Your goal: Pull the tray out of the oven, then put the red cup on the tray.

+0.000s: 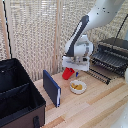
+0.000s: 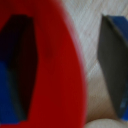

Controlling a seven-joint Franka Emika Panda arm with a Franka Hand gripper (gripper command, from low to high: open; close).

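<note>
No legible writing. Claw (image 1: 70, 71) closing on the red cup (image 1: 67, 74), which leans tilted on the surface (image 1: 100, 100), beside the bowl (image 1: 77, 87). Tray (image 1: 111, 61) protrudes from the oven (image 1: 116, 47), long axis along oven front.

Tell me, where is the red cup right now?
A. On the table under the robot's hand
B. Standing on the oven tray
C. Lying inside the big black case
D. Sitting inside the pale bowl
A: in the exterior view the red cup leans tilted on the table under the hand, short of the tray, and the wrist view shows a gap between the cup and the right finger.
</note>
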